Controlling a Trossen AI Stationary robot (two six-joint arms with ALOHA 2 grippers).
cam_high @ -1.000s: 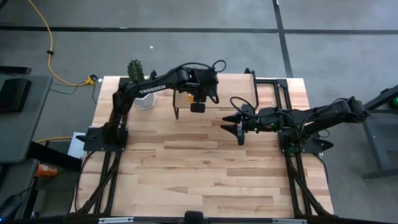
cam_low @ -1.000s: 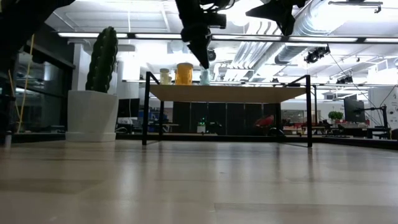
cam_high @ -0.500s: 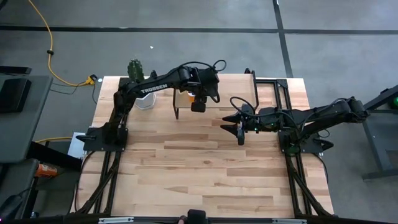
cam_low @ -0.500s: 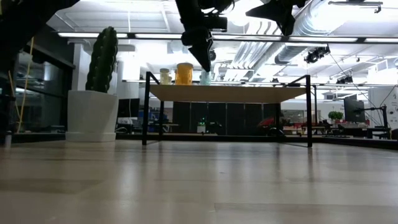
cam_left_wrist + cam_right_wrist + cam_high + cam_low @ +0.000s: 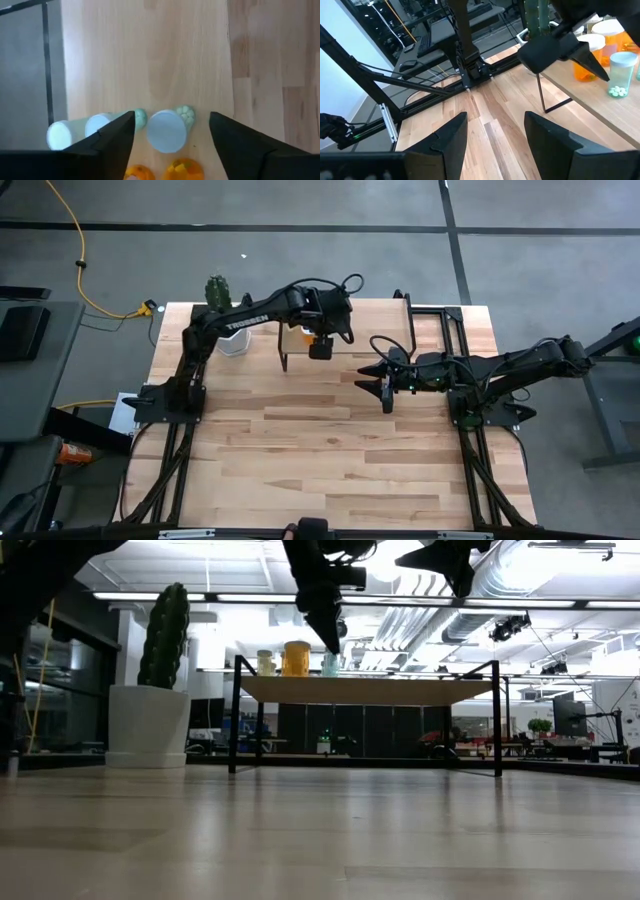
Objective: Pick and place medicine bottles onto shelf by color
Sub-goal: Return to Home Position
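Now, starting at your left in the low view, the cactus (image 5: 168, 635) stands in its white pot (image 5: 147, 725) on the desk (image 5: 320, 840). Next comes the shelf (image 5: 365, 690), with a yellowish bottle (image 5: 265, 662), an orange bottle (image 5: 296, 658) and a green bottle (image 5: 330, 664) upright along its left half. The left gripper (image 5: 319, 348) hangs just above those bottles, clear of them, its fingers (image 5: 115, 140) spread wide and holding nothing. Through its wrist camera you see one green bottle below, between the fingertips, with more pale ones beside it and two orange ones close by. Farther right, the right gripper (image 5: 387, 395) hovers over bare desk near the shelf, apart from the bottles, partly open and also empty.
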